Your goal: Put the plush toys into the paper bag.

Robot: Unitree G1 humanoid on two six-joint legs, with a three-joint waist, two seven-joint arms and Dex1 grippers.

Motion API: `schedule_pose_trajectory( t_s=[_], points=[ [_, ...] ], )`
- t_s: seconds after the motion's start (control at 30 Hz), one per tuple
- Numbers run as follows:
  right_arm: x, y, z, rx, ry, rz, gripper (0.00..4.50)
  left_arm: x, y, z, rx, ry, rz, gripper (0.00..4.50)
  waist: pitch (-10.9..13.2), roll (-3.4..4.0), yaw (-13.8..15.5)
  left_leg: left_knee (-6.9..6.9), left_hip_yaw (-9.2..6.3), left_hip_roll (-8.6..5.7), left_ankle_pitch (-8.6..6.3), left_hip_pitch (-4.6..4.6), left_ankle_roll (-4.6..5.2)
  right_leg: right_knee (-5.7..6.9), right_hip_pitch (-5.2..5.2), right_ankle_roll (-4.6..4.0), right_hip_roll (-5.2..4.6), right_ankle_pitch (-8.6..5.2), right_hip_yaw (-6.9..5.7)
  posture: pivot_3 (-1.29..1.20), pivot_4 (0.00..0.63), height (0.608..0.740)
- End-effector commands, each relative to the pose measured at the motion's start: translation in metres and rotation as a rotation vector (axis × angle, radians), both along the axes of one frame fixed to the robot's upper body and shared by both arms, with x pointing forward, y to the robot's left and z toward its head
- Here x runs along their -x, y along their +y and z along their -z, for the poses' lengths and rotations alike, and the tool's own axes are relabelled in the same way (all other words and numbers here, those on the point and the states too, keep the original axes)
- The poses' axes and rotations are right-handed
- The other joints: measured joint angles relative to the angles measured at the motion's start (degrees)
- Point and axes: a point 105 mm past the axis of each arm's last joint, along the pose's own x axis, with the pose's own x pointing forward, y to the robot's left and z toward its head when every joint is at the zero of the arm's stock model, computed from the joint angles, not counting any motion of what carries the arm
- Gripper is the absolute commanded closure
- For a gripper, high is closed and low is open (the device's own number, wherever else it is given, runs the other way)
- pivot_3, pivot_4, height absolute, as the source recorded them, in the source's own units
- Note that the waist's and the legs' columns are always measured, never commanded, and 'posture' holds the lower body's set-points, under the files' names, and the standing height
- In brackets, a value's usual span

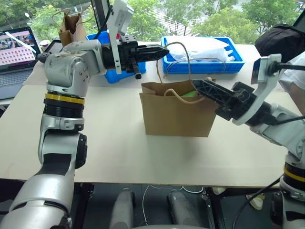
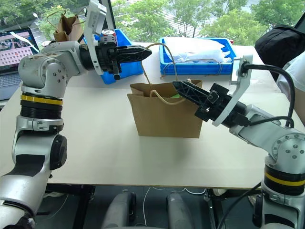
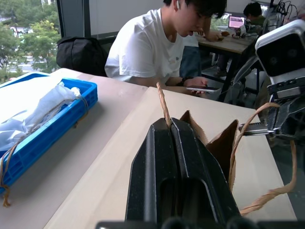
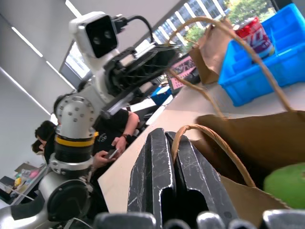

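Note:
The wide brown paper bag (image 1: 176, 114) stands upright in the middle of the table. One cord handle (image 1: 183, 45) is pulled up and back, and my left gripper (image 1: 164, 50) is shut on it above the bag; the cord (image 3: 162, 102) runs out from between its fingertips. At the bag's right rim my right gripper (image 1: 195, 85) is shut on the other handle (image 4: 209, 138), holding the mouth apart. A light green plush toy (image 1: 189, 93) lies inside the bag, partly hidden by the rim, and shows again as the green toy (image 4: 286, 183) in the right wrist view.
A blue tray (image 1: 205, 68) with white plastic bags sits behind the bag. A second blue bin (image 1: 112, 74) with a soda can (image 2: 108, 33) and a smaller brown paper bag (image 1: 71, 28) stand at the back left. A laptop (image 1: 16, 47) is at the far left. A person (image 3: 152, 47) sits at the right.

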Motion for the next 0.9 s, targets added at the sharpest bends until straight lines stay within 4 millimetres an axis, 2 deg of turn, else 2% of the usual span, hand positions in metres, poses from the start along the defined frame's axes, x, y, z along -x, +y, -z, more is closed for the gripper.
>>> schedule_pose_trajectory(
  t_s=[0.03,0.33,0.53,0.6,0.67,0.7,0.8,0.9],
  points=[
    [-0.004,-0.022,-0.013,0.007,-0.061,0.054,4.48,0.024,-0.007,-0.021,0.006,-0.04,0.091,4.5,0.0,0.0,-0.1,0.0,0.01,0.0,0.0,0.01,0.0,0.0,0.0,0.0,0.0,0.0,0.01,0.0,0.15,0.665],
    [-0.011,-0.037,-0.02,0.028,-0.087,0.09,4.48,0.024,-0.005,-0.019,-0.003,0.008,0.07,4.5,0.0,0.0,-0.3,-0.08,0.01,0.02,0.01,0.16,0.01,0.06,0.03,0.0,0.04,0.0,0.04,0.0,0.15,0.665],
    [-0.01,-0.027,-0.015,0.017,-0.077,0.07,4.48,0.015,-0.003,-0.006,-0.051,-0.022,0.031,4.5,0.0,0.0,-0.2,-0.1,0.01,0.02,0.01,0.14,0.01,0.03,0.04,0.0,0.04,0.0,0.03,0.0,0.15,0.665],
    [-0.007,-0.026,-0.018,-0.027,-0.072,0.059,4.5,0.012,0.001,-0.006,-0.036,-0.002,0.028,3.92,0.0,0.0,-0.2,-0.1,0.01,0.02,0.01,0.14,0.01,0.03,0.04,-0.01,0.04,0.0,0.04,0.0,0.15,0.665],
    [-0.002,-0.024,-0.02,-0.046,-0.072,0.045,3.88,0.011,0.004,-0.007,-0.029,0.01,0.031,3.52,0.0,0.0,-0.2,-0.08,0.01,0.02,0.01,0.14,0.01,0.04,0.04,-0.01,0.04,0.0,0.04,0.0,0.15,0.665],
    [0.0,-0.023,-0.02,-0.047,-0.071,0.041,3.65,0.011,0.005,-0.007,-0.031,0.008,0.03,3.02,0.0,0.0,-0.2,-0.08,0.01,0.01,0.01,0.13,0.01,0.05,0.03,-0.01,0.03,0.0,0.04,0.0,0.15,0.665],
    [0.008,-0.022,-0.021,-0.016,-0.078,0.026,2.67,0.011,0.011,-0.007,-0.041,-0.004,0.037,2.12,0.0,0.0,-0.2,-0.07,0.01,0.01,0.01,0.1,0.01,0.03,0.03,0.0,0.03,0.0,0.04,0.0,0.15,0.665],
    [0.02,-0.029,-0.026,0.019,-0.091,0.02,1.63,0.012,0.025,-0.008,-0.039,-0.016,0.035,1.06,0.0,0.0,-0.2,-0.09,0.01,0.02,0.01,0.1,0.02,0.01,0.03,-0.01,0.03,0.0,0.03,0.0,0.15,0.665]
  ],
)
